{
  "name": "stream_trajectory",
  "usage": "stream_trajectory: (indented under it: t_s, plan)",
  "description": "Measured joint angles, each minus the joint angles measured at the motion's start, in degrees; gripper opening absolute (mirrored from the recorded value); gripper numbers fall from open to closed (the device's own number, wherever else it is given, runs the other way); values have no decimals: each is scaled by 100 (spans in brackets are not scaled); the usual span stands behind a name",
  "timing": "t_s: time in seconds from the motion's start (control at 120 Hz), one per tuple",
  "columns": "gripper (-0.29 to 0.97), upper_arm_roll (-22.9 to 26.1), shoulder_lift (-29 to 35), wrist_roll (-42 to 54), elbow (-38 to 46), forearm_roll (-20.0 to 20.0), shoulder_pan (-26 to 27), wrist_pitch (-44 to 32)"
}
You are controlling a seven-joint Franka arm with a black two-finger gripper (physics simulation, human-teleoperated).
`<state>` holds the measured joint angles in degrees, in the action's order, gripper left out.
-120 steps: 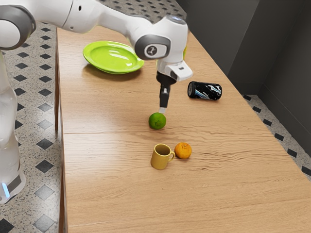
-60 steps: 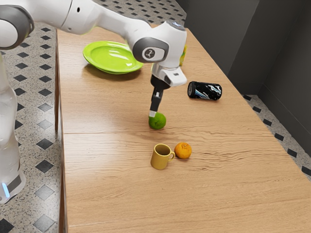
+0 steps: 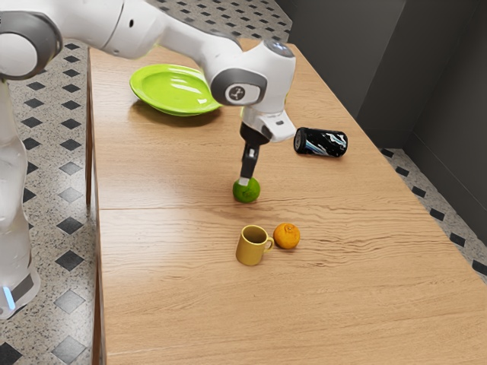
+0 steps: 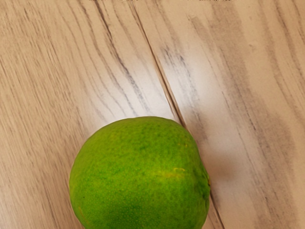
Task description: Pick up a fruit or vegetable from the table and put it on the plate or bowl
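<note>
Green round lime [image 3: 248, 192] directly under black two-finger gripper [image 3: 243, 181], tip just at its crown, on wooden worktop [image 3: 190, 304]; grip released or clenched: cannot tell. Straight descent probably enough.

Bright even light from above; soft shadows under plate [image 3: 176, 89], lime [image 3: 246, 190], mug [image 3: 251, 245].

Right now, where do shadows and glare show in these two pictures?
Exterior view: soft, even light; the glossy lime-green round plate casts a dim shadow on the light wooden table, and the lying black metal can shows white glints. Wrist view: the round green lime carries a small pale highlight, and a faint shadow lies on the wood beside it.
</note>
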<state>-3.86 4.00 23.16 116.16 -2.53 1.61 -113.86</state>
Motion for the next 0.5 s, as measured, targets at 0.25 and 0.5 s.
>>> stream_trajectory:
  t_s: [0.25, 0.5]
  plan:
    - [68, -16, -157, -53, 15, 103, -2, -85]
    - [68, -2, -273, -87, 21, 123, -43, -136]
